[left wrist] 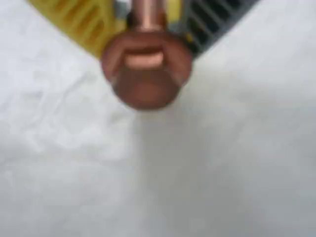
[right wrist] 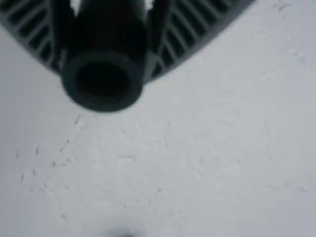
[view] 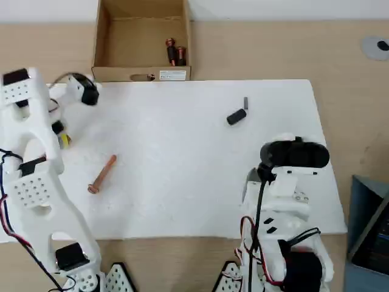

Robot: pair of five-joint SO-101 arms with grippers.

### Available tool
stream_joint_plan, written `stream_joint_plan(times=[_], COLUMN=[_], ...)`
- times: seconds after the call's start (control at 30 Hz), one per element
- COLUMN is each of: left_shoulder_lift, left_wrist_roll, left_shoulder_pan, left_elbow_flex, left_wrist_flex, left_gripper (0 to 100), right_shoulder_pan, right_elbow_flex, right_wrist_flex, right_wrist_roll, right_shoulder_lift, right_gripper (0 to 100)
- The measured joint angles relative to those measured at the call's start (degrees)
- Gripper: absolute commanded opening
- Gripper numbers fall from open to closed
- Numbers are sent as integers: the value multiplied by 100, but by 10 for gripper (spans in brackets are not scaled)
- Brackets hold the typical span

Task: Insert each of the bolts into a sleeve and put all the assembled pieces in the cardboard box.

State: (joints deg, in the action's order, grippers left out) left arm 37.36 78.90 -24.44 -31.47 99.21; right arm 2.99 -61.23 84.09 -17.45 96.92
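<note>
White matting covers the middle of a wooden counter, and both arms stand at its near edge. Nearest, on the right, the right arm leans over the mat's near right part. Its wrist view shows the right end effector clamped on a black sleeve. Dark ribbed fingers press on either side of the tube, whose open bore faces the camera, with bare mat behind it.

On the left, the left arm rises along the mat's left edge. The left end effector is closed on a copper bolt. The shank is pinched between a yellow finger and a dark ribbed finger, and the flanged head points at the camera over white mat.

Farther out, a loose bolt lies flat on the mat's left half. It is slanted with its head toward the near side, close to the left arm but apart from it. Beyond that, right of the middle, a loose sleeve lies on the mat with a thin grey pin just beside its far end. I cannot tell whether the two touch.

At the far side, the open cardboard box stands on the counter against the mat's far edge. Two assembled pieces lie side by side inside it, by its right wall. A grey disc sits on the counter's far right corner.
</note>
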Motion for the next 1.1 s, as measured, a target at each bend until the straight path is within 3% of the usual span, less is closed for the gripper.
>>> stream_joint_plan(times=[0.47, 0.77, 1.1], left_shoulder_lift=[-2884, -5829, -8949], left_wrist_roll=[-2057, -3165, -4967], left_shoulder_pan=[299, 1160, 1846], left_elbow_flex=[149, 2497, 5495], left_wrist_flex=[79, 97, -1108], left_gripper=[6, 7, 6], right_shoulder_pan=[0, 0, 246], right_elbow_flex=[114, 18, -431], right_wrist_flex=[0, 0, -457], right_wrist_roll=[220, 774, 1046], right_shoulder_lift=[0, 0, -9], right_gripper=[9, 9, 9])
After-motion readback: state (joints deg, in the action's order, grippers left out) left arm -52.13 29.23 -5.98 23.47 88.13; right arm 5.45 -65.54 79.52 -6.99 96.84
